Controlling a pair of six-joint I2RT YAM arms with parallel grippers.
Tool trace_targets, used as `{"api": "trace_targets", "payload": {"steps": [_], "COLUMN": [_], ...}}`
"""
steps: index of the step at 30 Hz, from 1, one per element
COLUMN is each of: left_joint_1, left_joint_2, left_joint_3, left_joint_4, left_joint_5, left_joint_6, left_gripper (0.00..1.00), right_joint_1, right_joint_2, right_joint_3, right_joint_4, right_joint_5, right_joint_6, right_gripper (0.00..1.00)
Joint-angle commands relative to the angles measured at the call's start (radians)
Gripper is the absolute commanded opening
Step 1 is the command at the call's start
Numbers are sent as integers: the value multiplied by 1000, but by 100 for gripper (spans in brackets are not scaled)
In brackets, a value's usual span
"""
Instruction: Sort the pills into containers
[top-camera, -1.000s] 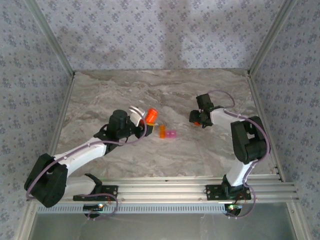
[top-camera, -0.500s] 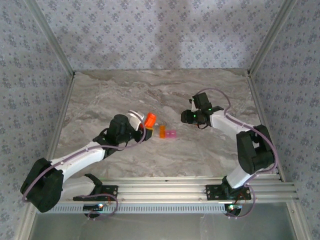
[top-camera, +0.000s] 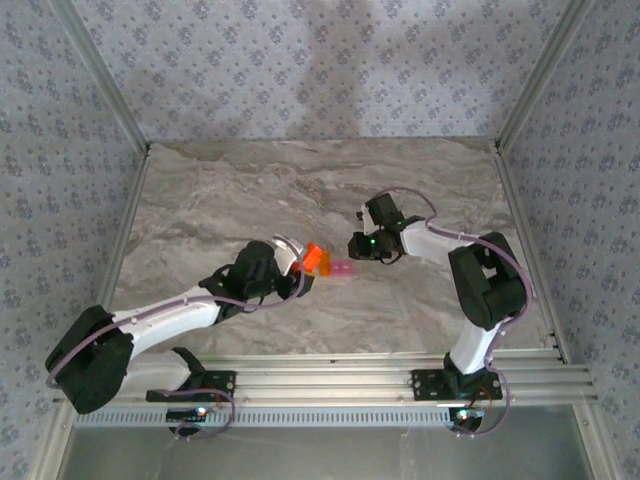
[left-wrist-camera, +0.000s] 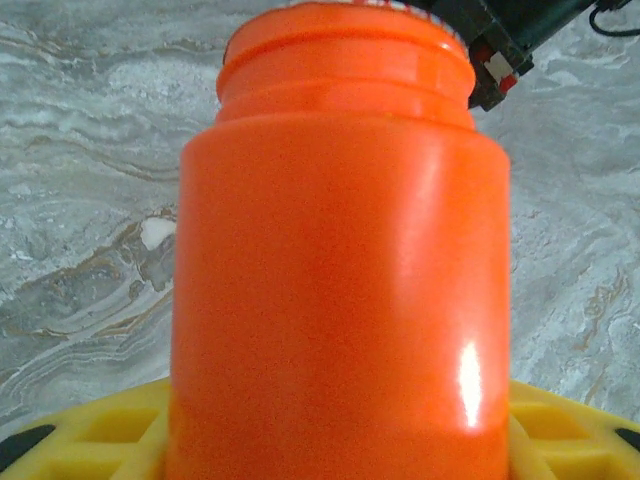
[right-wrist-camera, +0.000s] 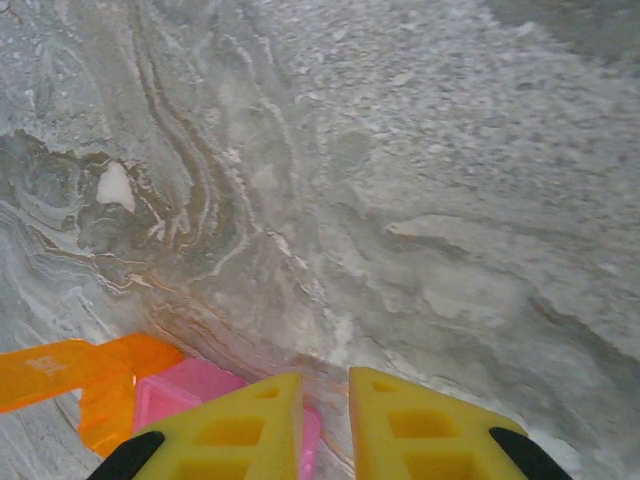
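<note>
Top view: the orange bottle (top-camera: 317, 258) is clamped in the left gripper (top-camera: 305, 262), tipped toward the containers (top-camera: 343, 270) just ahead. Left wrist view: the bottle is seated between yellow fingers (left-wrist-camera: 560, 410). Right wrist view: the right gripper (right-wrist-camera: 325, 385) is closed on nothing visible, the containers just by its fingertips with no pill seen inside; sorting is judged barely begun.

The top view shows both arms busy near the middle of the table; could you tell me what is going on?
The left gripper holds an orange bottle, tilted towards the small joined containers. The right gripper hangs just over the pink box, its yellow fingers almost together. I cannot tell whether a pill sits between them.
</note>
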Motion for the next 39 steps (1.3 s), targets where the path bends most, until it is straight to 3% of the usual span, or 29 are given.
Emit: {"api": "trace_targets", "payload": {"steps": [1,24,26,31,39], "left_joint_1": [-8,-5,-5,-3,7], "left_joint_2": [21,87,95,127,162], "left_joint_3": [-17,-43,-31,14,71], "left_joint_4": [34,31,8,-70,-148], "left_joint_5": [-22,-25,-19,3,21], "left_joint_6": [-15,2,8,30,52], "left_gripper": [0,0,0,0,0], "right_joint_1": [10,68,59,48,67], "right_joint_2": [30,-1,-27,-89,-127], "right_joint_3": [29,-32,-41,-49,-73], "right_joint_4": [19,-4,-5,-40,-80], "right_joint_5": [-21,-30,-16,40,63], "right_joint_6": [2,2,5,-10,-52], "right_gripper": [20,20,25,50,58]}}
